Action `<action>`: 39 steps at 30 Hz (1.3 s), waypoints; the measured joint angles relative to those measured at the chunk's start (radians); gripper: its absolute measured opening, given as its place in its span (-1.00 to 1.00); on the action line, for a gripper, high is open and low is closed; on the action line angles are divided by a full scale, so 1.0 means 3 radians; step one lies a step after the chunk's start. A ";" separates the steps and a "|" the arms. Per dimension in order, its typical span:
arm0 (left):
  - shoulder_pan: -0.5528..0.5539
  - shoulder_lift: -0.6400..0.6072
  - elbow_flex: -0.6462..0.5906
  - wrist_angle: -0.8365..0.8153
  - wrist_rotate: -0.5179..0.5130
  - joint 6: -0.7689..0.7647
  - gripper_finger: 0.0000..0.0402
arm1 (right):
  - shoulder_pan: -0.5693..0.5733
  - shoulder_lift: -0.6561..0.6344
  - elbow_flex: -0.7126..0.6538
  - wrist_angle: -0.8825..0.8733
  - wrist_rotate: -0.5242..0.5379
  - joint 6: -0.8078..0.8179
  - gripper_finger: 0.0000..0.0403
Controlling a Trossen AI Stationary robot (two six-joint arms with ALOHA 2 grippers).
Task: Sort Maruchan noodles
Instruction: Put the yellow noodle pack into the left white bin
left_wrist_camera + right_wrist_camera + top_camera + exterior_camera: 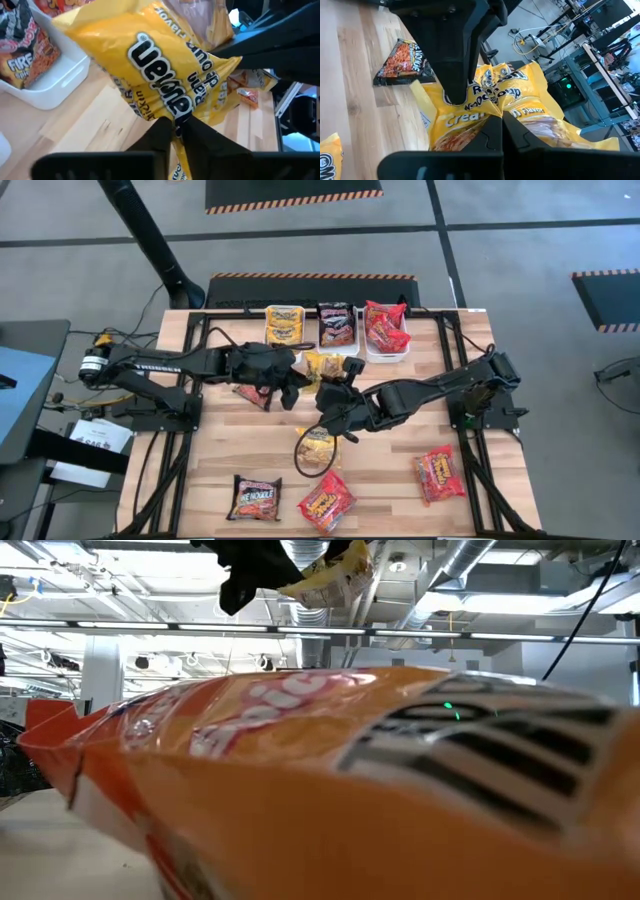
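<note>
Both arms meet over the middle of the desk (200, 480), sharing one yellow packet (325, 367). Its print reads "Ramen Noodle Soup", with part of "Maruchan" and the word "Flavor" showing on the crinkled, glossy wrapper. The left gripper (175, 131) has its fingers pinched nearly together on one edge of that yellow packet. The right gripper (497, 120) has its fingers pressed tight on the opposite edge, so the packet hangs stretched between them above the wood.

Along the far edge sit three white bins (385, 350), holding yellow, dark and red packets; one dark wrapper reads "FIRE". A second yellow packet (316, 448) lies just below the grippers. Near the front edge rest a black packet (254, 498), a red packet (327, 502) and another red packet (438, 475), with bare wood open between them and around the arms.
</note>
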 joint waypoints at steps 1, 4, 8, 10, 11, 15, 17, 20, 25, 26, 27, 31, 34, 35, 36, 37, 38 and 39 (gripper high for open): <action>0.0000 0.0000 0.0000 0.0006 -0.0002 0.0042 -0.93 | -0.0001 -0.0001 0.0000 -0.0001 -0.0001 0.0000 -0.98; -0.0001 0.0000 0.0000 0.0006 -0.0024 0.0170 -0.98 | -0.0001 0.0000 0.0000 -0.0011 -0.0007 0.0010 -0.98; -0.0002 -0.0001 0.0000 0.0004 -0.0027 0.0275 -0.99 | 0.0013 0.0000 0.0000 -0.0028 -0.0010 0.0010 -0.89; -0.0004 -0.0010 0.0000 -0.0004 -0.0045 0.0333 -0.99 | 0.0023 0.0000 0.0000 -0.0034 -0.0013 0.0009 -0.81; -0.0005 -0.0013 0.0000 -0.0014 -0.0070 0.0369 -1.00 | 0.0023 -0.0001 0.0000 -0.0038 -0.0021 -0.0010 -0.76; -0.0014 -0.0017 0.0002 -0.0072 -0.0286 0.0530 -1.00 | 0.0019 0.0005 0.0000 -0.0064 -0.0056 -0.0021 -0.56; -0.0020 -0.0018 0.0006 -0.0105 -0.0378 0.0612 -1.00 | 0.0009 0.0005 0.0000 -0.0090 -0.0054 -0.0028 -0.45; -0.0027 -0.0018 0.0006 -0.0143 -0.0477 0.0720 -1.00 | -0.0012 0.0005 0.0000 -0.0131 -0.0001 -0.0028 -0.28; -0.0025 -0.0018 0.0006 -0.0284 -0.0629 0.0878 -1.00 | -0.0010 -0.0038 0.0000 -0.0168 0.0046 -0.0053 -0.05; -0.0025 -0.0018 0.0006 -0.0334 -0.0687 0.0909 -1.00 | -0.0008 -0.0061 0.0000 -0.0168 0.0051 -0.0053 -0.01; -0.0025 -0.0018 0.0006 -0.0396 -0.0772 0.0942 -1.00 | -0.0001 -0.0093 0.0000 -0.0194 0.0052 -0.0053 0.02; -0.0024 -0.0018 0.0006 -0.0570 -0.1047 0.1135 -1.00 | 0.0027 -0.0238 0.0004 -0.0252 0.0073 -0.0053 0.09; -0.0023 -0.0018 0.0006 -0.0659 -0.1304 0.1327 -1.00 | 0.0046 -0.0340 0.0003 -0.0321 0.0074 -0.0053 0.11; -0.0016 -0.0018 0.0006 -0.0686 -0.1405 0.1404 -1.00 | 0.0047 -0.0381 0.0003 -0.0378 0.0071 -0.0051 0.11; -0.0001 -0.0019 0.0006 -0.0708 -0.1496 0.1483 -1.00 | 0.0051 -0.0421 0.0003 -0.0425 0.0072 -0.0051 0.10; 0.0020 -0.0019 0.0006 -0.0728 -0.1578 0.1574 -1.00 | 0.0052 -0.0454 0.0003 -0.0445 0.0072 -0.0051 0.10; 0.0051 -0.0019 0.0006 -0.0753 -0.1655 0.1673 -1.00 | 0.0052 -0.0490 0.0004 -0.0483 0.0073 -0.0050 0.10; 0.0088 -0.0019 0.0006 -0.0788 -0.1743 0.1781 -1.00 | 0.0052 -0.0519 0.0003 -0.0541 0.0072 -0.0050 0.10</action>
